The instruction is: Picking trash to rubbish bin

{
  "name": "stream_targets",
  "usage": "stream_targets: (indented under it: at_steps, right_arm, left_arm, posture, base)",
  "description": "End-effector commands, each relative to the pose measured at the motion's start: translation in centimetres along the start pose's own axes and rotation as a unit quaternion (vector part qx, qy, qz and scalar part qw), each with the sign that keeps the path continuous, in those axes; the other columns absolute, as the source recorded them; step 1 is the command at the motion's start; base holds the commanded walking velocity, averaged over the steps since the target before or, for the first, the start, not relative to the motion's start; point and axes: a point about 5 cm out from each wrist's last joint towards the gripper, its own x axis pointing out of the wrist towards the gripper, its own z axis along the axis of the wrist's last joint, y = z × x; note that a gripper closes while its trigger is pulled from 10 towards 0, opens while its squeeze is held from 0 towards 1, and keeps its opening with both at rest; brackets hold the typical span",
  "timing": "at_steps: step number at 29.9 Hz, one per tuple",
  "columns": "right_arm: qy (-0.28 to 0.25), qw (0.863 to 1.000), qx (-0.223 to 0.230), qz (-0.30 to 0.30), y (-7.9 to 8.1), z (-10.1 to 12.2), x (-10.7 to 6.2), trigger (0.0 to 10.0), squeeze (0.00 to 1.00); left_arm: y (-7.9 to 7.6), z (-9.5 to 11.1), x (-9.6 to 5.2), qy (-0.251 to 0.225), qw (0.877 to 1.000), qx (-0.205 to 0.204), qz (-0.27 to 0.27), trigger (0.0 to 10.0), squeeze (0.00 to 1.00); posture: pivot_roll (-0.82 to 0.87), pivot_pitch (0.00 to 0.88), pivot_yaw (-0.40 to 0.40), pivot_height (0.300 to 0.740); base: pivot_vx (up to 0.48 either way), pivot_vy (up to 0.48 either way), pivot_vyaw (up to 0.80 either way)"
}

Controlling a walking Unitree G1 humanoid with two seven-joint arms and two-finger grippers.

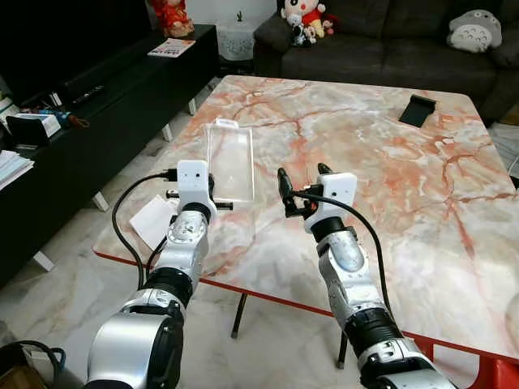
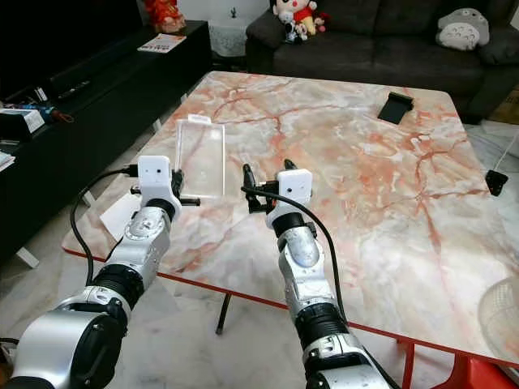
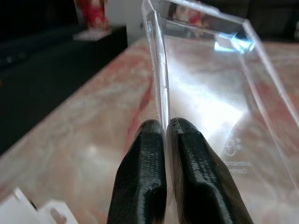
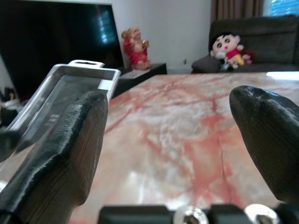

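Left eye view: a clear plastic package (image 1: 230, 160) is seen over the near left part of the marble surface (image 1: 389, 162), held at its near edge by the left hand (image 1: 212, 194). The right hand (image 1: 302, 188) is poised just beside the package's right side, over the surface. A black object (image 1: 417, 110) lies at the far right of the surface. A white paper sheet (image 1: 152, 220) lies on the surface near its left edge. A dark sofa (image 1: 381, 40) with a doll (image 1: 303, 18) and a grey plush toy (image 1: 474, 31) stands beyond; a black TV cabinet (image 1: 89, 121) runs along the left.

Right eye view: the same layout is recorded. The package is seen upright-tilted above the left hand, its far end toward the sofa; whether its far end rests on the surface cannot be told.

Left wrist view: the two black fingers (image 3: 142, 182) are pressed together on the thin edge of the clear package, which is pinched between them. Faint print is seen on the plastic wall, too blurred to read. A red figurine (image 3: 92, 14) is made out, blurred, on the cabinet.

Right wrist view: the right hand's fingers (image 4: 65, 154) are spread wide, nothing between them. The package is seen just beyond the one finger, apart from it. The doll and the red figurine are seen in the background.
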Motion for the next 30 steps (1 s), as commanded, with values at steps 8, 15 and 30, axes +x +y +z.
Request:
stream_targets:
  at_steps: [8, 15, 30]
  right_arm:
    - [-0.038, 0.999, 0.007, -0.013, -0.3, 1.4, 0.5, 10.0, 0.0]
    - [-0.039, 0.999, 0.006, -0.018, -0.3, 1.3, 0.4, 10.0, 0.0]
    - [-0.035, 0.999, 0.004, -0.027, -0.7, 1.1, 0.3, 10.0, 0.0]
  left_arm:
    - [0.6, 1.7, -1.1, -0.107, 0.991, 0.083, -0.004, 10.0, 0.0]
    - [0.7, 2.7, -1.1, -0.147, 0.985, 0.093, 0.004, 10.0, 0.0]
    - [0.2, 2.7, -1.2, -0.155, 0.983, 0.095, 0.006, 10.0, 0.0]
  posture:
    - [-0.08, 0.011, 0.033, 0.74]
    - [-0.08, 0.007, 0.036, 0.74]
    - [-0.08, 0.009, 0.04, 0.74]
  base:
    - [0.0, 0.0, 0.0]
    - [0.0, 0.0, 0.0]
    - [0.0, 0.0, 0.0]
